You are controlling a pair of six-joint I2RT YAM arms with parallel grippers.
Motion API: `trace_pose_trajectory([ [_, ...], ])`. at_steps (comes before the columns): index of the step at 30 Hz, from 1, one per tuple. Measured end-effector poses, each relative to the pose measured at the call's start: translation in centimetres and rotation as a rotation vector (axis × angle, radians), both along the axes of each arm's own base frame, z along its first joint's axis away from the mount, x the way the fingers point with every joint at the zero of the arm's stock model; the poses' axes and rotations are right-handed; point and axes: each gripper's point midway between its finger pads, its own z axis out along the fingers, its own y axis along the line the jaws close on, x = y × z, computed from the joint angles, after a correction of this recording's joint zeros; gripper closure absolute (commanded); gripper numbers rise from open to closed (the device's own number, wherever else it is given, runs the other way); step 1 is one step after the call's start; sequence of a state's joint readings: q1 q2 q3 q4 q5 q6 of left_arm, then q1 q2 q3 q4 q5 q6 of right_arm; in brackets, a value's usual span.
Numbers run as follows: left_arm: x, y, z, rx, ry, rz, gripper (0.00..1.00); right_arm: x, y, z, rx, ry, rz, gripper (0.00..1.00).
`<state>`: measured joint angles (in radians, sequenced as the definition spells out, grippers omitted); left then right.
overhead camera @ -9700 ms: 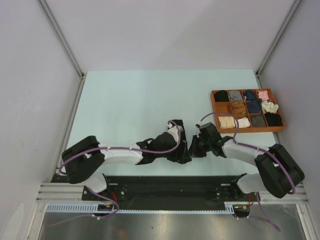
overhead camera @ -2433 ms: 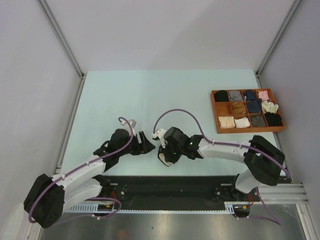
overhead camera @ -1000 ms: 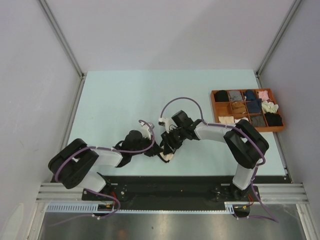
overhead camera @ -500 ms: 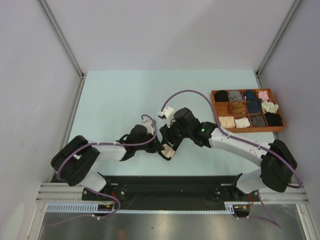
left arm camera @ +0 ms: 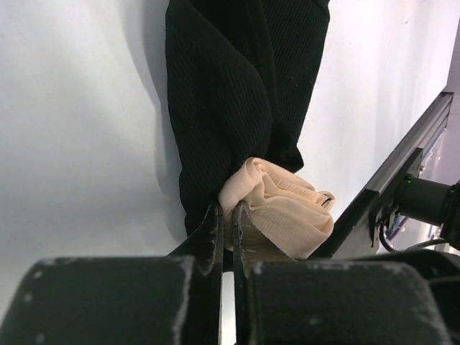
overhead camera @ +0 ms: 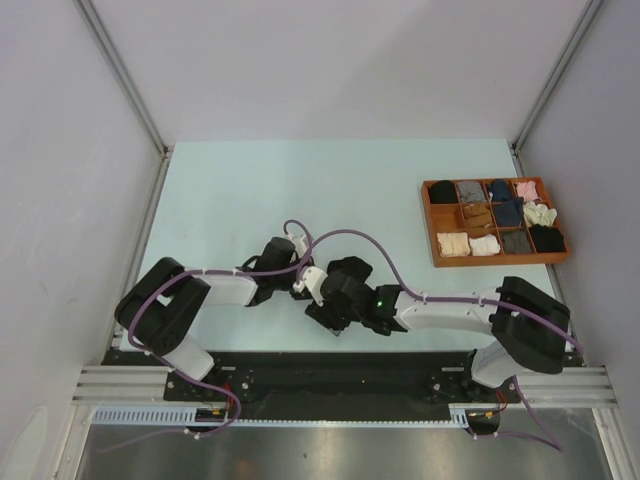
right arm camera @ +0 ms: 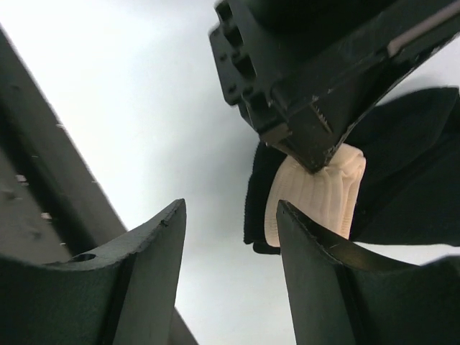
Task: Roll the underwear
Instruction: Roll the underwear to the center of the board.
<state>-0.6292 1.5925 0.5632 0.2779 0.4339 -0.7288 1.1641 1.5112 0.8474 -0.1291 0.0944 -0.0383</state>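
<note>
You had one black brief (left arm camera: 237, 86) lying by the near edge of the counter (overhead camera: 250, 190), about midway along. Your left gripper (left arm camera: 224, 215) was pinched tight on its beige waistband (left arm camera: 284, 208). Your right gripper (right arm camera: 230, 208) hung just beside it, fingers spread, holding nothing. One tray (overhead camera: 429, 220) sat at the right edge.

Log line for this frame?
left gripper: shut on black underwear waistband | right gripper: open, near waistband | roll: not finished
</note>
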Motion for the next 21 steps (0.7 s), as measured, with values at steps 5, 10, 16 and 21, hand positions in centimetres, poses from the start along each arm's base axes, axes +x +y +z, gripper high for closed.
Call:
trace_pose_trajectory([
  [5, -0.1, 0.0, 0.0, -0.010, 0.018, -0.005, 1.00, 0.2, -0.5, -1.7, -0.047, -0.042, -0.010, 0.43],
  [10, -0.1, 0.1, 0.0, -0.016, 0.027, -0.008, 1.00, 0.4, -0.8, -2.4, -0.072, -0.084, -0.023, 0.43],
  [16, -0.1, 0.1, 0.0, -0.019, 0.035, -0.012, 1.00, 1.0, -1.2, -3.3, -0.115, -0.150, -0.067, 0.44],
  [21, 0.0, 0.1, 0.0, -0.012, 0.042, -0.020, 1.00, 1.6, -1.6, -3.3, -0.140, -0.205, -0.115, 0.44],
])
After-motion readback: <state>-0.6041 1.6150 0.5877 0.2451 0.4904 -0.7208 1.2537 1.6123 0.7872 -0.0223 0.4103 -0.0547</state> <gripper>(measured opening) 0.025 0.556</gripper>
